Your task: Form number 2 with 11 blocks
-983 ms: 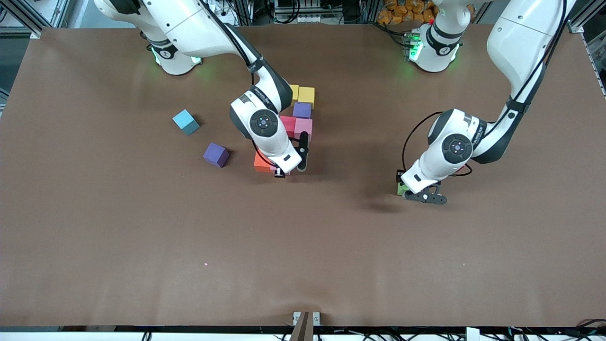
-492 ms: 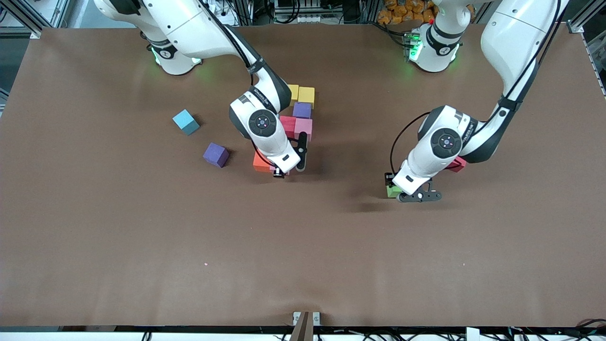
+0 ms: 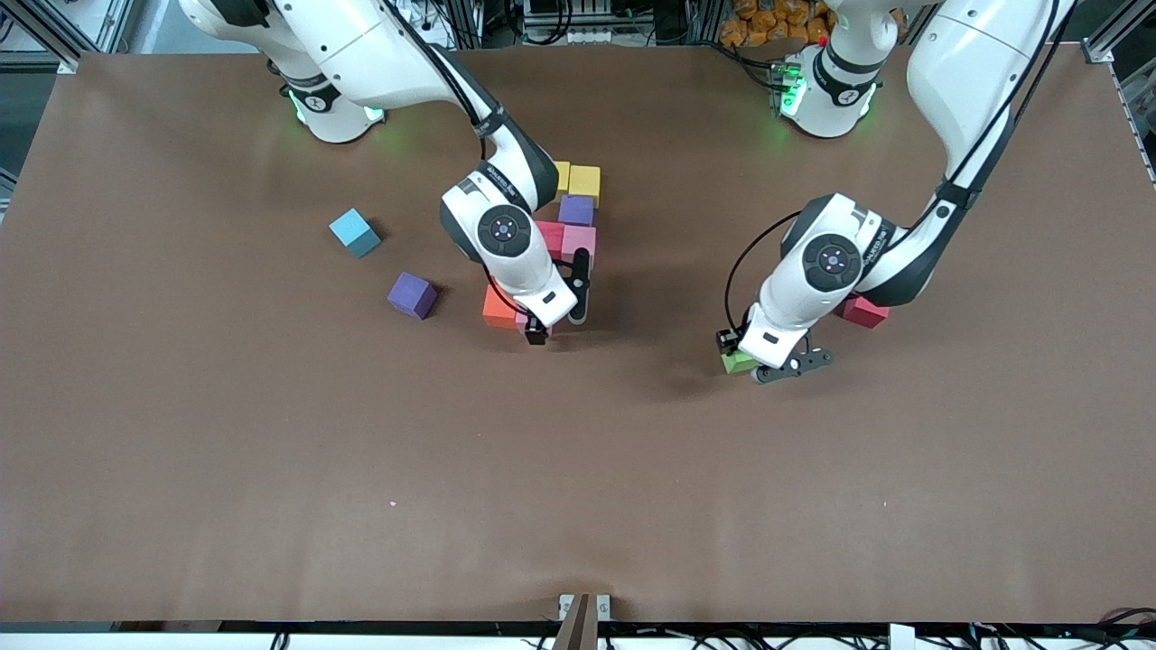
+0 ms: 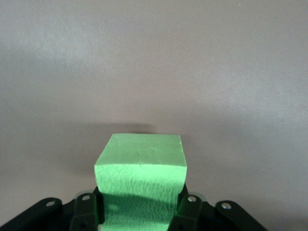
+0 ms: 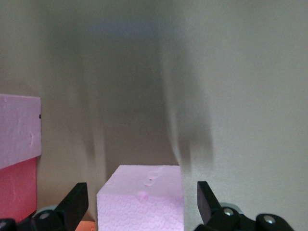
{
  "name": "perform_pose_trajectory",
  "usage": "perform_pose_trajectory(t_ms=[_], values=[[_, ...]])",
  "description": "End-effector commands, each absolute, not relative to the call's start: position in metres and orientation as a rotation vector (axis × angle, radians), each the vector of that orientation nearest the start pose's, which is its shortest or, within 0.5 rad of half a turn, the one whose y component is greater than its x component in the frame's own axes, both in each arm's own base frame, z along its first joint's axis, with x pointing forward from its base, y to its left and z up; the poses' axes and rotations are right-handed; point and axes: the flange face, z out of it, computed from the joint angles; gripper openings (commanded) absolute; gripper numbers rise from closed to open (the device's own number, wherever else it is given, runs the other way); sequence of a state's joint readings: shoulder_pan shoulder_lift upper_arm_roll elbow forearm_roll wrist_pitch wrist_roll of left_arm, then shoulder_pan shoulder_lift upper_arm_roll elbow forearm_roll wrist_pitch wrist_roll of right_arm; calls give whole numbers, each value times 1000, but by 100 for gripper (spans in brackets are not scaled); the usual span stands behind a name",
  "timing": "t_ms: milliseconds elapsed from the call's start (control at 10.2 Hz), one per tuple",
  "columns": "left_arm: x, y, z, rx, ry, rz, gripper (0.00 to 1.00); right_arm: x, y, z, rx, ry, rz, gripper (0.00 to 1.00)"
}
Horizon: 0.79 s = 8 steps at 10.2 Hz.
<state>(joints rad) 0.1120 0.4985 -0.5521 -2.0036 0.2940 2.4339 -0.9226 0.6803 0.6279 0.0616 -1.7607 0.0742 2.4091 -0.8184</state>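
My right hand sits with fingers spread around a pink block I judge belongs in the half-built number 2; the block stands between the fingers, beside the orange block. My left hand clamps a green block over the bare bench, well apart from the number 2 toward the left arm's end, near a red block, presumably bringing it across.

The right gripper has spread its fingers off the pink block, which sits loose between them. The left gripper, clamped on the green block, has carried it toward the cluster, uncovering the red block.
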Motion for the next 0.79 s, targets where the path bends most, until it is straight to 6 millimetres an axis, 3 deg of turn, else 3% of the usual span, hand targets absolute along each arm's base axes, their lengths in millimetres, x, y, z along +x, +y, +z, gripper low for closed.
perform_pose_trajectory(t_ms=[0, 393, 688], values=[[550, -255, 251, -3123, -647, 7, 40, 487, 447, 242, -2233, -2068, 5, 100], [540, -300, 259, -3047, -1008, 1, 41, 488, 427, 323, -2255, -2051, 54, 100], [531, -346, 266, -2964, -1311, 14, 41, 541, 326, 350, -2460, -1875, 178, 100]])
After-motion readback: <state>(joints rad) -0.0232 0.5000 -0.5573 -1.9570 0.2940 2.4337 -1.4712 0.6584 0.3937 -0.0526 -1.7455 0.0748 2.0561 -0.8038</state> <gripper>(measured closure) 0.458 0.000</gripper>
